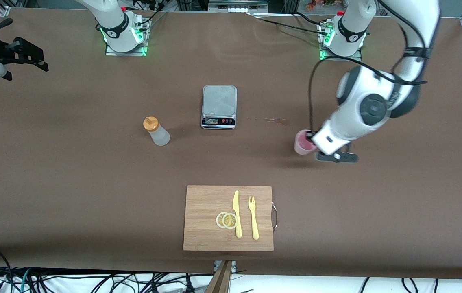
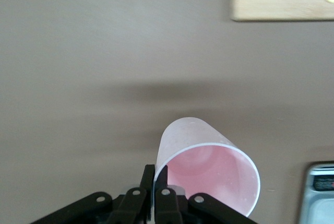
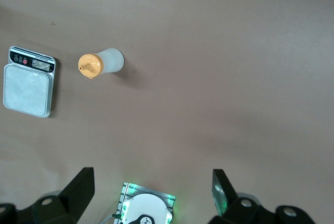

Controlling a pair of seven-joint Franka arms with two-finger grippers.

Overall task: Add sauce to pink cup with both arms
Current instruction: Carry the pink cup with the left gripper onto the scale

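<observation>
Left gripper (image 2: 155,195) pinched on the rim wall of the pink cup (image 1: 304,142), one finger inside, one outside; cup held toward the left arm's end of the table, lifted clear of the surface. Right gripper (image 3: 151,190) spread wide, holding nothing, waiting high over the table.

Sauce bottle (image 1: 156,131) upright on the table, well apart from the cup, toward the right arm's end, with the orange cap on.

Digital scale (image 1: 219,106) between bottle and cup, slightly farther from the front camera. Wooden cutting board (image 1: 206,203) nearest that camera, carrying a yellow knife (image 1: 237,213), a yellow fork (image 1: 253,217) and two lemon slices (image 1: 227,220).

Brown table cover (image 1: 72,183), cables along the edges. No legible writing; scale buttons too small to read.
</observation>
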